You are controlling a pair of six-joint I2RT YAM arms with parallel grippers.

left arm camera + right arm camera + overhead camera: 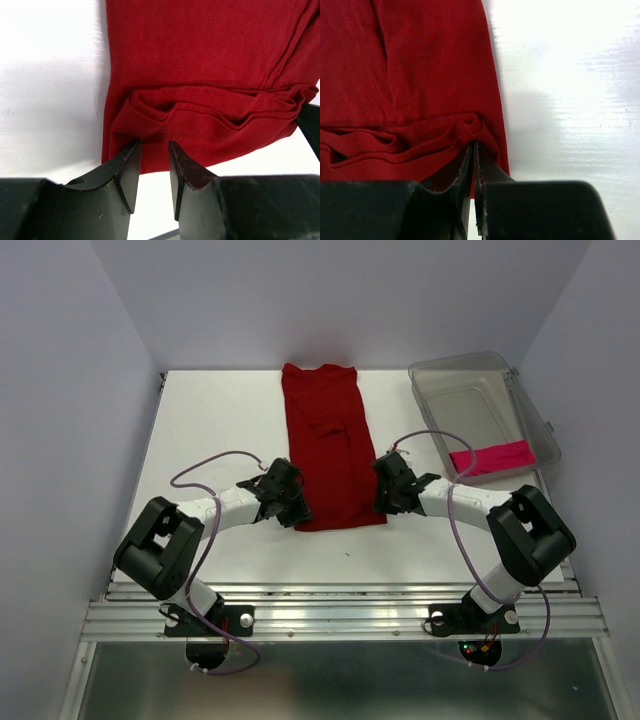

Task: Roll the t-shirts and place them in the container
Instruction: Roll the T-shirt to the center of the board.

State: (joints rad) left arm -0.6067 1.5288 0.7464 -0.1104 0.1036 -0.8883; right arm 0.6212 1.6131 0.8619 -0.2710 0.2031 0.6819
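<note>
Here, right claw point(473, 146) tight on red t-shirt point(330, 455) hem, left claw point(154, 146) narrowly apart at it.

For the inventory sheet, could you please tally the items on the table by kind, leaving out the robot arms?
T-shirts: 2 (the red t-shirt flat on the table, the pink t-shirt inside the bin)
Clear plastic containers: 1 (the bin)
Total: 3
</note>
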